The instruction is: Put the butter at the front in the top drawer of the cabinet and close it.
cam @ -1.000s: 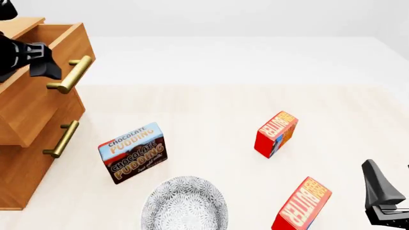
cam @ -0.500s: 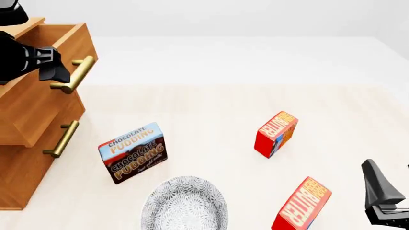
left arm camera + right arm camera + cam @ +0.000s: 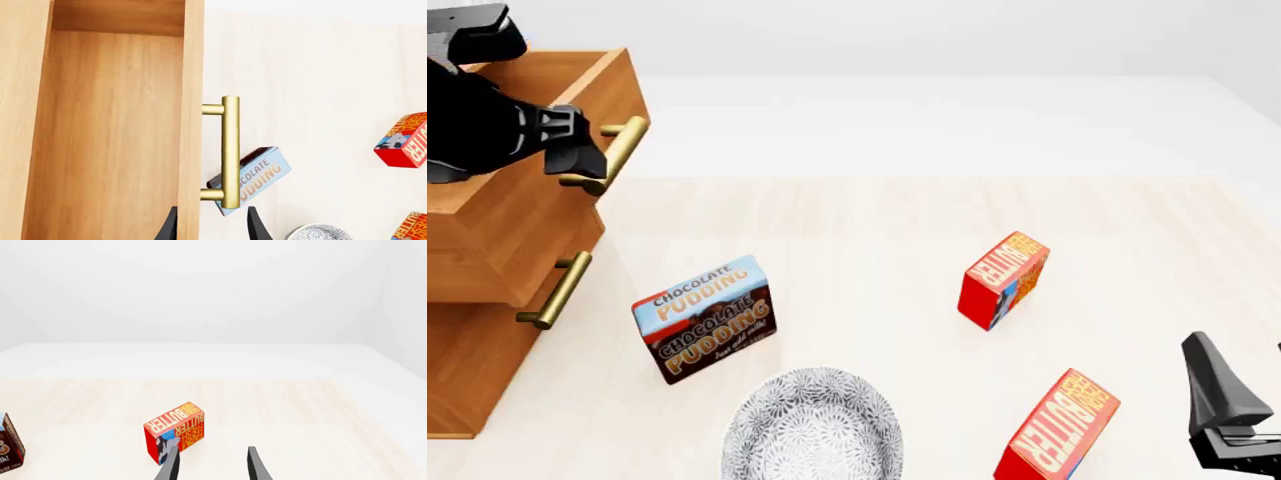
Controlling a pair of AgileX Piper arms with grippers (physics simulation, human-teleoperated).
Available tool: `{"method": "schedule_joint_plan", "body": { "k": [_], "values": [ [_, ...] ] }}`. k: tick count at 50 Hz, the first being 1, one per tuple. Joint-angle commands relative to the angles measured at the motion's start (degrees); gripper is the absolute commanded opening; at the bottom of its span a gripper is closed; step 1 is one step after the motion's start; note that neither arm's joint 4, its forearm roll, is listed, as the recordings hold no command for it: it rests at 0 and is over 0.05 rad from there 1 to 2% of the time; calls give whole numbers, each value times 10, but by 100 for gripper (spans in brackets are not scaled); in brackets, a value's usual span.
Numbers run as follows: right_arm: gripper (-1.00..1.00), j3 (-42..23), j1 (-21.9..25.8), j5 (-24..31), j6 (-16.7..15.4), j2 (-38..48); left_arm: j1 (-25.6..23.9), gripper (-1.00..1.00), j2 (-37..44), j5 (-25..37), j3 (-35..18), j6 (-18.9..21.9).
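Drawer [image 3: 527, 190] stands pulled out at ten o'clock, left end effector [image 3: 211, 227] spread around its handle [image 3: 230, 150], while butter [image 3: 1057, 428] waits on the surface at five o'clock beside the open, empty right end effector [image 3: 211, 465].

Left gripper [image 3: 577, 150] matte black, ribbed; right gripper [image 3: 1228, 415] black, tapered wedge-shaped fingers
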Motion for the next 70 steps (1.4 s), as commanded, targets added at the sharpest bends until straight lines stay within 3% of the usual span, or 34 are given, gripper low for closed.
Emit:
{"method": "schedule_joint_plan", "body": {
  "k": [1,33,70],
  "values": [
    [100,0,0,1,0,-2,-26,100,6,-7,5,-10],
    [100,1,0,3,0,-4,-73,100,33,-18,-12,-14],
    [100,1,0,3,0,-4,-159,100,47,-45,-21,-54]
  ]
}}
